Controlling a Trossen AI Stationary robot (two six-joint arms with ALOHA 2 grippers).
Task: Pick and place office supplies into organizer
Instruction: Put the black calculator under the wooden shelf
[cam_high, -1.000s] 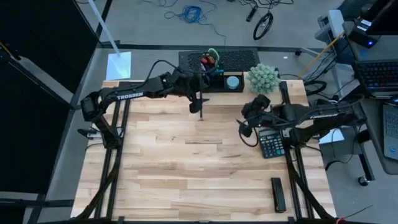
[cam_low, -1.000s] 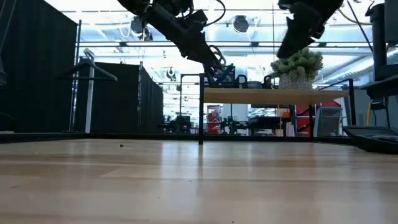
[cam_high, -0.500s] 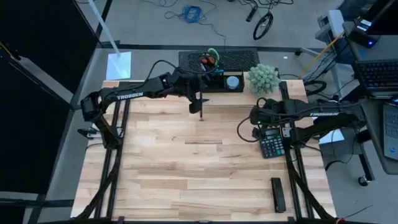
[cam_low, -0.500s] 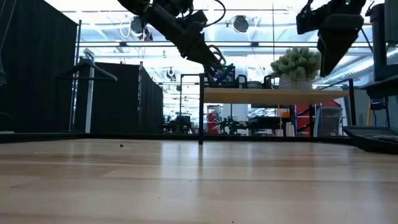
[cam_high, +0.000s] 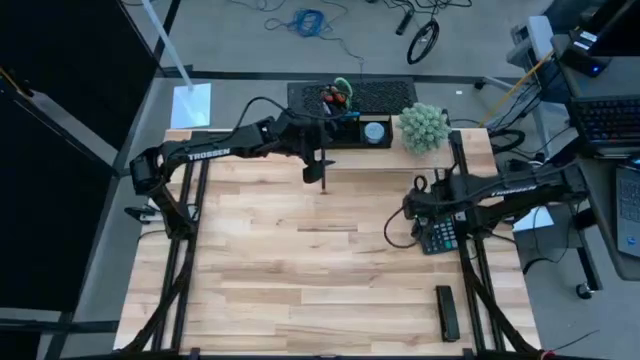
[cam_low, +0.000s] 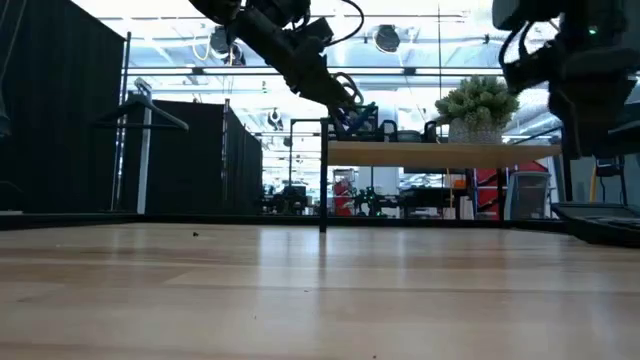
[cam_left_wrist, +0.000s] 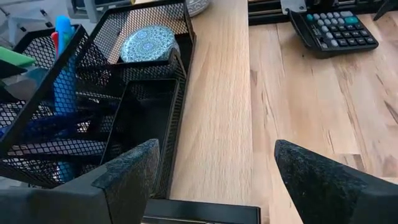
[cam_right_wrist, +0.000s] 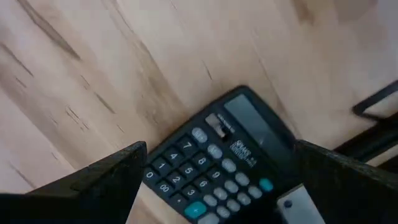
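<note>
The black mesh organizer (cam_high: 345, 128) stands on the wooden riser at the table's far edge. It holds blue pens (cam_left_wrist: 62, 74), scissors with red and green handles (cam_high: 336, 95) and a round blue-grey disc (cam_left_wrist: 147, 43) in its right end compartment. My left gripper (cam_left_wrist: 214, 162) hovers open and empty at the organizer's left end (cam_high: 316, 140), pointing along the riser toward the table's right. My right gripper (cam_right_wrist: 217, 155) is open and empty above the black calculator (cam_right_wrist: 230, 168) at the table's right (cam_high: 413, 205).
A fuzzy green plant ball (cam_high: 422, 127) sits on the riser (cam_low: 440, 152) right of the organizer. The calculator (cam_high: 436, 232) lies flat near the right edge. A slim black object (cam_high: 447, 312) lies at the near right. Bare wood spans the table's middle and left.
My right gripper has gone toward the table's right edge and a little toward the near edge, ending over the calculator.
</note>
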